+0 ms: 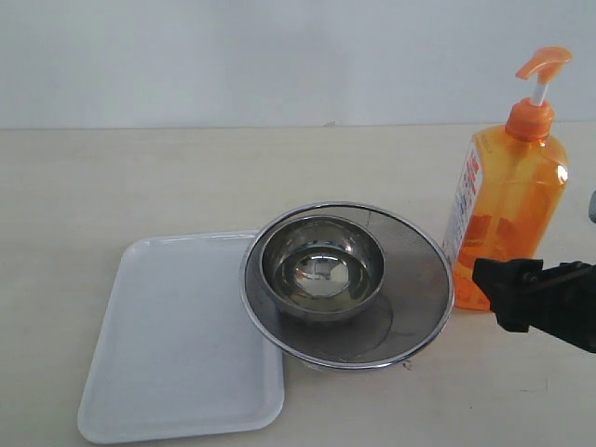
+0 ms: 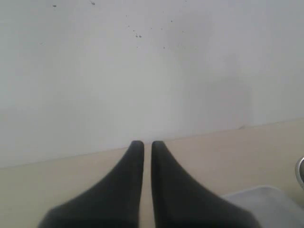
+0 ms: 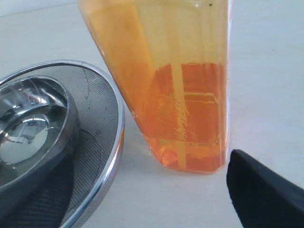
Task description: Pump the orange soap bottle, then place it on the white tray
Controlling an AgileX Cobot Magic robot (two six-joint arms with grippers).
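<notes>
The orange soap bottle (image 1: 507, 205) stands upright at the right of the table, its pump head (image 1: 542, 63) raised on a white stem and its printed label facing the strainer. In the right wrist view the bottle (image 3: 175, 95) fills the frame close ahead, part full of orange liquid. My right gripper (image 1: 507, 291) hovers low in front of the bottle's base, open, with only one black finger (image 3: 266, 190) showing and nothing held. The white tray (image 1: 168, 354) lies flat at the left. My left gripper (image 2: 147, 145) is shut on nothing, above the table by a tray corner (image 2: 270, 202).
A round steel mesh strainer (image 1: 410, 307) holding a steel bowl (image 1: 321, 270) sits mid-table, overlapping the tray's right edge and almost touching the bottle. Its rim (image 3: 111, 156) lies right beside the bottle base. A pale wall stands behind the table.
</notes>
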